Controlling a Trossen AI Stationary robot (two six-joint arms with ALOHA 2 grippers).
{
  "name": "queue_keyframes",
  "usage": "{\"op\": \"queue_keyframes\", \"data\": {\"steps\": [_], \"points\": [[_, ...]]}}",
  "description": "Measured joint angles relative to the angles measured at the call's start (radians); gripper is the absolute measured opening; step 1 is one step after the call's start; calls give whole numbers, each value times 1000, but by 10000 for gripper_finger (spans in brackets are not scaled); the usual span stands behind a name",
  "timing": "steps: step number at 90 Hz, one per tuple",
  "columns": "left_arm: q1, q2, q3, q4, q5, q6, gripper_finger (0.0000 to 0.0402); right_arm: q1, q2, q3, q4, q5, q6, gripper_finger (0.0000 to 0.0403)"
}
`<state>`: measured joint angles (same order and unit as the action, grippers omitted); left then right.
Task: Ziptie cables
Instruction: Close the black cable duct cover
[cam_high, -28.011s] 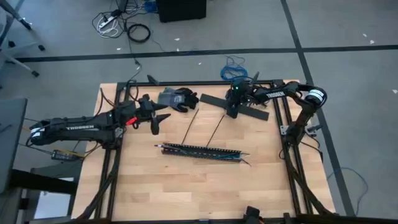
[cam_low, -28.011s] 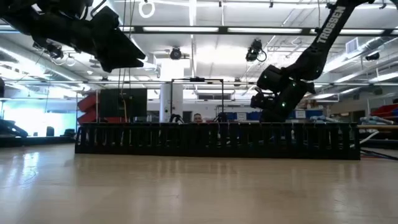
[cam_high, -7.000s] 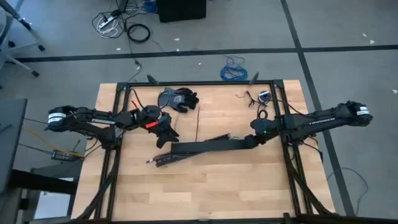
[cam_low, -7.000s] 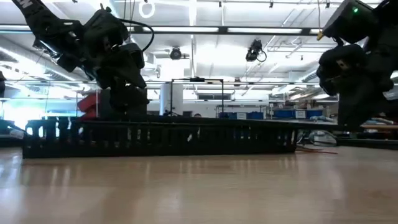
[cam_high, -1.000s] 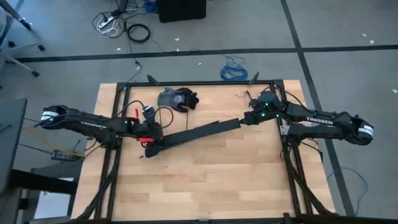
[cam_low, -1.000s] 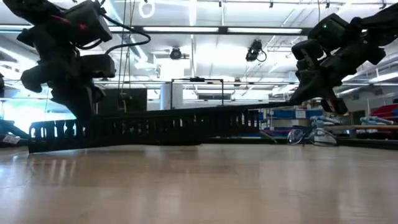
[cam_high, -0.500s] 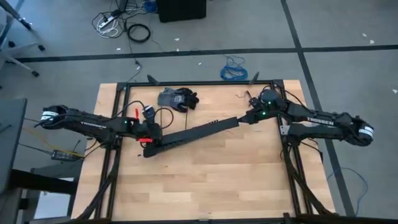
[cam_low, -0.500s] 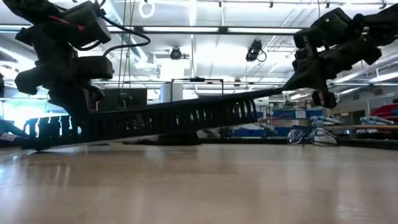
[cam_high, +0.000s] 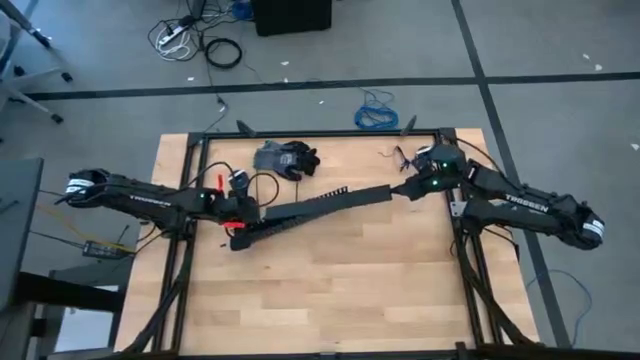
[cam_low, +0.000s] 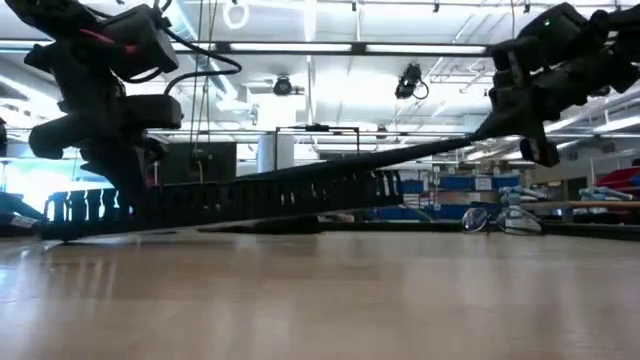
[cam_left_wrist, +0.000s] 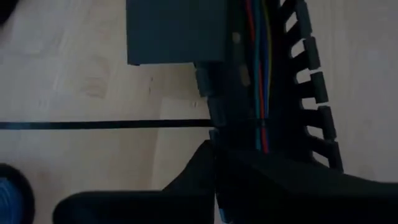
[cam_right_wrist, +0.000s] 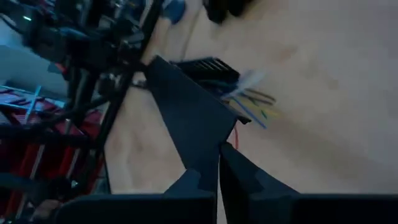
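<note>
on the wooden table (cam_high: 330, 290), the left gripper is at the duct (cam_high: 310, 213), the right one pinches its separate flat cover, left gripper (cam_high: 238, 227) low, right gripper (cam_high: 400, 191) lifting; cables (cam_left_wrist: 260, 93) run lengthwise inside.

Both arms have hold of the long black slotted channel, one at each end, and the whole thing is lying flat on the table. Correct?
Not quite. The channel is not flat: the low view shows its right end raised off the table, while the end by the left tool stays low. Only the left arm is at one end; the right arm holds the flat cover.

my thin cables (cam_left_wrist: 260, 93), red, green, blue, run lengthwise inside the slotted black duct; ends (cam_right_wrist: 254, 102) poke out
</note>
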<state>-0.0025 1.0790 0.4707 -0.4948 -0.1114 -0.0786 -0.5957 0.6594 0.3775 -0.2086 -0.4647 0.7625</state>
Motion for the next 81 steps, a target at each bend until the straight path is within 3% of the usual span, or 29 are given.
{"op": "queue_keyframes", "data": {"steps": [26,45,67,81], "points": [[0,3,-4,20,-31,80,0,-5,-1,1,188,-67,-28,1],[0,3,-4,28,-33,94,0,-1,7,1,204,-67,-12,1],[0,3,-3,112,-26,181,0,89,85,1,294,-145,-524,0],[0,2,-3,133,-21,175,0,200,170,1,291,-87,-652,1]]}}
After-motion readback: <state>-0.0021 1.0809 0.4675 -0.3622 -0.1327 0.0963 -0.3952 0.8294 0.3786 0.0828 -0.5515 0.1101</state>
